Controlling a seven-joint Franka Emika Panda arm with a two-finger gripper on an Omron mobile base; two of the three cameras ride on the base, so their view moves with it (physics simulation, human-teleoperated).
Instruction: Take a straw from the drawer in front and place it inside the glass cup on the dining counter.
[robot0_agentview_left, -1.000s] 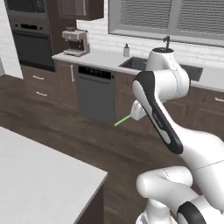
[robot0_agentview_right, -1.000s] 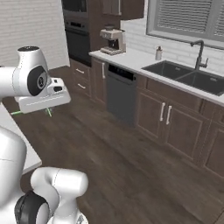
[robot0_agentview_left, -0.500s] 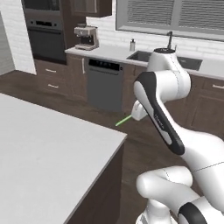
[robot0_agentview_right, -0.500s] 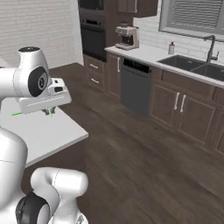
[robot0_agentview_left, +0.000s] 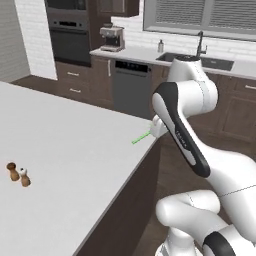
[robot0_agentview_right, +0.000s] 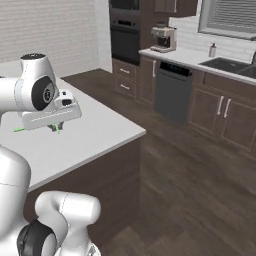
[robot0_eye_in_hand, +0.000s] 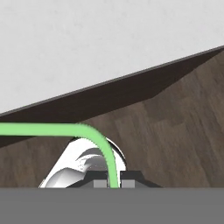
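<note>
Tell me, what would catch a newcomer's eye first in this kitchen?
The big white robot arm, bent over the corner of the dining counter, with a thin green straw pinched in its gripper. Next, two small brown shakers standing alone on the white top, and the black oven behind.

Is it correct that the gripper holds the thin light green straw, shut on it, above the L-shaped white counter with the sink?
Not fully. The gripper is shut on the thin light green straw, but the left base view shows it above the edge of the large white-topped dining counter, not the sink counter along the far wall.
</note>
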